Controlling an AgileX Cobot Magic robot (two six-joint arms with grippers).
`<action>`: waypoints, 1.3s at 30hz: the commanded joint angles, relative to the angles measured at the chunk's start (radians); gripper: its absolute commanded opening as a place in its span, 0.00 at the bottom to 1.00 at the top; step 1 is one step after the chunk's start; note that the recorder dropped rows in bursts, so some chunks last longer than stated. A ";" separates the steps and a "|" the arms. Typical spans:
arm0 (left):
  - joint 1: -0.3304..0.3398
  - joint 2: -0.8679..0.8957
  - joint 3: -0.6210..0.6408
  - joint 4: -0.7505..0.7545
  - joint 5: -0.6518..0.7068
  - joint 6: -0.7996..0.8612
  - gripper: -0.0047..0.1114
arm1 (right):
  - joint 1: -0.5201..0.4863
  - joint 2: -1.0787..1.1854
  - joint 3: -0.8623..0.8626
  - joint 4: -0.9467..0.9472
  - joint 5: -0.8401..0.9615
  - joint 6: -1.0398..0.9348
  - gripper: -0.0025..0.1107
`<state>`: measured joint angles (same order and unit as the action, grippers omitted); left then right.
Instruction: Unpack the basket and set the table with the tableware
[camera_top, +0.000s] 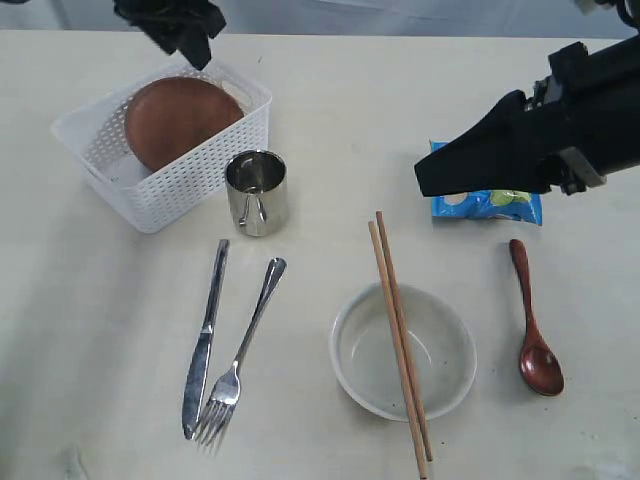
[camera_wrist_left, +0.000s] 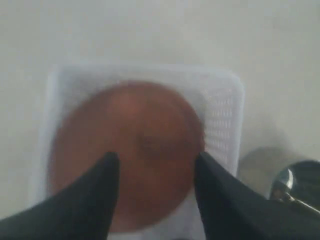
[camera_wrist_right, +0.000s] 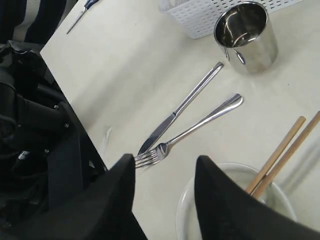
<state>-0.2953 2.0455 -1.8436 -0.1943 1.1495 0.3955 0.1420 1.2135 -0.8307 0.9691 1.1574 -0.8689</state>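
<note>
Above the basket (camera_top: 160, 205), my left gripper (camera_wrist_left: 156, 157) hangs, jaws parted, over the plate (camera_wrist_left: 140, 120), apparently clear of it; my right gripper (camera_wrist_right: 166, 160), likewise spread, holds nothing.

You've got a pale cream table (camera_top: 330, 130) with the white lattice basket (camera_top: 190, 180) at its far left and a steel cup (camera_top: 257, 192) just beside the basket's near corner. Nearer you, knife (camera_top: 205, 340) and fork (camera_top: 243, 350) lie side by side, tips almost meeting, with the pale bowl (camera_top: 445, 350) to their right. Right of the bowl lies the wooden spoon (camera_top: 533, 325), and beyond it a blue snack bag (camera_top: 490, 206).
</note>
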 joint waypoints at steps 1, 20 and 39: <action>0.037 -0.034 0.154 -0.024 0.072 -0.215 0.41 | 0.002 -0.007 -0.005 0.004 -0.005 -0.009 0.36; 0.053 -0.401 0.865 -0.171 -0.850 -0.510 0.50 | 0.002 -0.007 -0.005 -0.010 -0.005 0.031 0.36; 0.117 -0.206 0.718 -0.069 -0.636 -0.523 0.50 | 0.002 -0.007 -0.005 -0.022 0.000 0.033 0.36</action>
<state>-0.1794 1.8268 -1.1202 -0.2635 0.5160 -0.1334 0.1420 1.2135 -0.8307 0.9554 1.1505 -0.8377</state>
